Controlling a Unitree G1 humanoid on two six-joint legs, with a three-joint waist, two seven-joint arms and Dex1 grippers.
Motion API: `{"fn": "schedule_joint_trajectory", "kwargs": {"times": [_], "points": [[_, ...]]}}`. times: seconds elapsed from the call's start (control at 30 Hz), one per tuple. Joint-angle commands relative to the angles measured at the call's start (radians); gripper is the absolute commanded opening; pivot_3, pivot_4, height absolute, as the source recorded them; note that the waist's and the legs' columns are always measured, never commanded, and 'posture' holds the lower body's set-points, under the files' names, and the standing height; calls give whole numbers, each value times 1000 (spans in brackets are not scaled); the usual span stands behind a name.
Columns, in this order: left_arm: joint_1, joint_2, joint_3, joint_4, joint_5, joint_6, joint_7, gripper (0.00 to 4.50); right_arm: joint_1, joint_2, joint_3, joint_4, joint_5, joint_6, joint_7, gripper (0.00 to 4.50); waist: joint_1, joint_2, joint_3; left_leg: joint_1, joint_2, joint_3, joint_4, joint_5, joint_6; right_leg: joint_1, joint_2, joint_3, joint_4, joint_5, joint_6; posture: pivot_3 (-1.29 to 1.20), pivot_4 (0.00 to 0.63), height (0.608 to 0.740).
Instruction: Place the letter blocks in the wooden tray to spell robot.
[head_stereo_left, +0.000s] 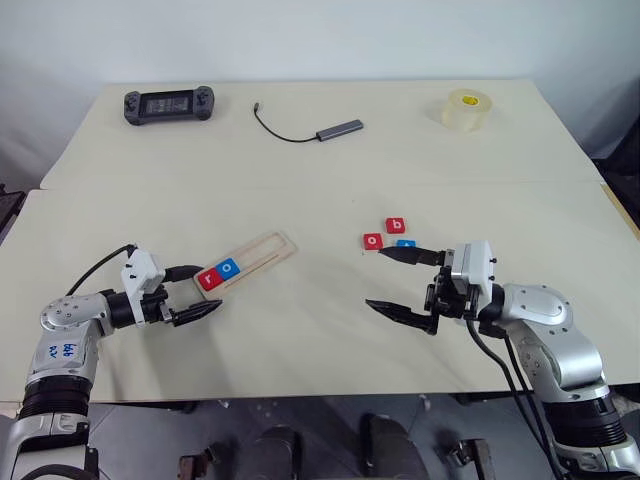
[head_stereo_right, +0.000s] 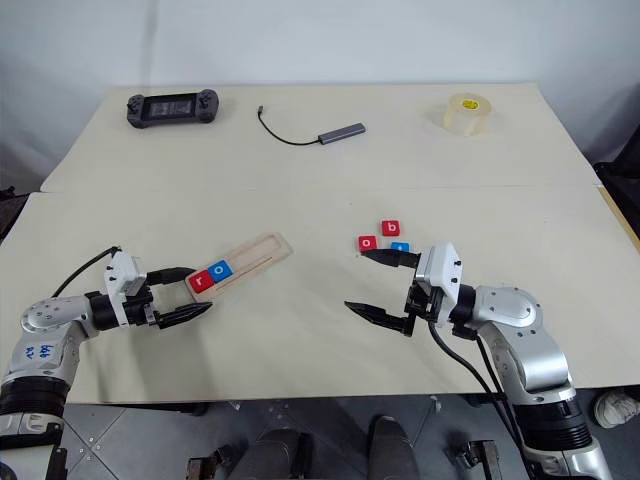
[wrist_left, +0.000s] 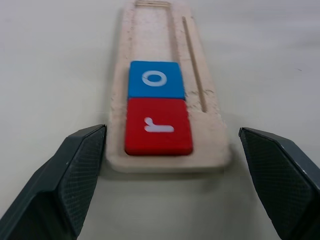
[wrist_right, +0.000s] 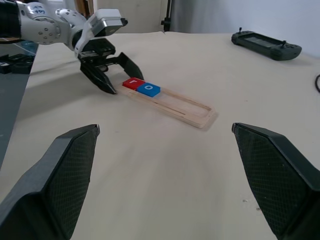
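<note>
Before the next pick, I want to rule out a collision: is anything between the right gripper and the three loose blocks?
Nothing visible. The open right gripper hovers beside the loose blocks, with bare table around them.

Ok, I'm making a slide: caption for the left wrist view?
Open left hand straddling the wooden tray's near end, red r block and blue o block seated.

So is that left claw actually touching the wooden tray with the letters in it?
Cannot tell. In the left wrist view the left gripper stands open around the wooden tray's end; one finger looks very close to its edge, the other stands clear.
</note>
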Motion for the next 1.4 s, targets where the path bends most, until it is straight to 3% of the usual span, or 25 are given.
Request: {"fn": "schedule_joint_trajectory", "kwargs": {"times": [0.03, 0.1, 0.27, 0.3, 0.5, 0.7, 0.93, 1.2, 1.3, 1.4], "points": [[14, 18, -14, 36, 36, -4, 13, 4500, -4, 1, -9, -18, 4, -12, -2, 4455, 0, 0, 0, 0, 0, 0, 0, 0, 0, 0, 0, 0, 0, 0, 0, 0, 150, 740], [13, 9, -25, 45, 46, 0, 25, 4500, -6, 4, -7, -20, 4, -9, -4, 4455, 0, 0, 0, 0, 0, 0, 0, 0, 0, 0, 0, 0, 0, 0, 0, 0, 150, 740], [21, 1, -28, 55, 49, -8, 38, 3402, -3, 0, -14, -24, 6, -6, -7, 4500, -1, 0, 0, 1, 0, 1, 0, 0, 0, 0, 0, 1, 1, 0, 0, 0, 150, 740], [22, 1, -27, 57, 49, -11, 39, 3399, -2, -1, -15, -24, 6, -6, -7, 4500, -1, 0, 0, 1, 0, 1, 0, 0, 0, 0, 0, 1, 1, 0, 0, 0, 150, 740], [25, -38, -24, -63, -22, -44, -13, 3399, 25, -30, -40, -45, 15, 10, -6, 4500, 1, 0, 0, 1, 0, 1, 0, 0, 0, 0, 0, 1, 1, 0, 0, 0, 150, 740], [-22, -76, -190, -257, 42, -71, -94, 3399, 149, -114, -138, -88, 27, 19, -5, 4500, 27, 0, 0, -2, -3, -1, 1, 0, 2, 0, -3, 0, -1, 0, 0, 0, 150, 740], [-188, -183, -365, -140, 153, -128, -127, 3399, 371, -144, -306, -157, 28, 13, -48, 4500, 28, 0, 0, -1, -2, 0, 1, 0, 2, 2, -1, -1, -1, 0, 1, 0, 150, 740], [-275, -228, -378, 24, 169, -160, -141, 3399, 527, -116, -407, -219, 41, 17, -98, 4500, 26, 0, 0, 1, -2, 2, 1, 1, 3, 2, 0, 1, -1, 1, 2, 0, 150, 740], [-280, -236, -362, 34, 143, -144, -156, 4332, 571, -100, -435, -230, 44, 13, -121, 4500, 27, 0, 0, 1, -2, 2, 1, 1, 3, 3, -1, 1, -1, 1, 2, 0, 150, 740], [-263, -236, -310, 15, 96, -153, -147, 4462, 605, -78, -489, -232, 56, 9, -153, 4500, 27, 0, 0, 0, -2, 2, 1, 1, 3, 3, -1, 1, -1, 1, 2, 0, 150, 740]]}}
